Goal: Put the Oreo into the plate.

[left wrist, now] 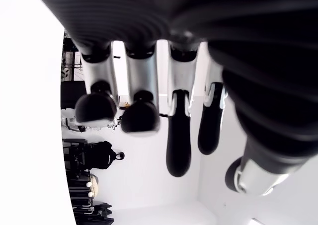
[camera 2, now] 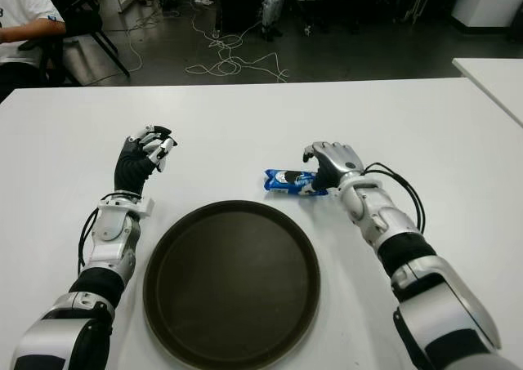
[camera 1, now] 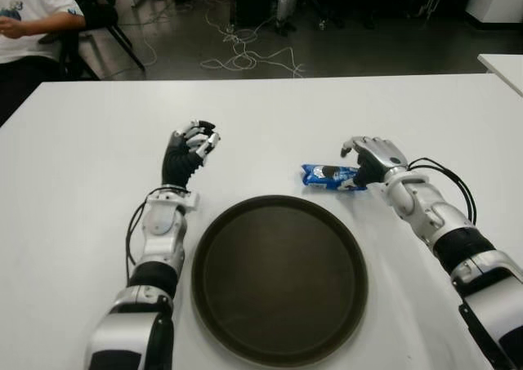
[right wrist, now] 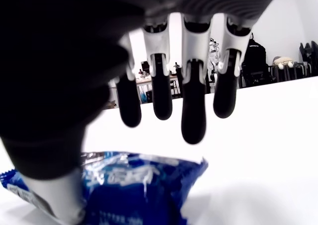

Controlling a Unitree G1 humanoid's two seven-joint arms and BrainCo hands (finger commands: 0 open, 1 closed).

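Observation:
The Oreo [camera 1: 331, 176] is a blue packet lying flat on the white table [camera 1: 98, 141], just beyond the far right rim of the round dark plate [camera 1: 278, 200]. My right hand [camera 1: 365, 159] is at the packet's right end, with the fingers arched over it and the thumb beside it. In the right wrist view the fingers [right wrist: 193, 120] hang spread above the Oreo [right wrist: 144, 185] without closing on it. My left hand [camera 1: 193, 144] shows left of the plate, fingers loosely bent, holding nothing. The plate holds nothing.
A person in a white shirt [camera 1: 24, 19] sits past the table's far left corner. Cables [camera 1: 245, 55] lie on the floor behind the table. The corner of another white table [camera 1: 502, 64] shows at the far right.

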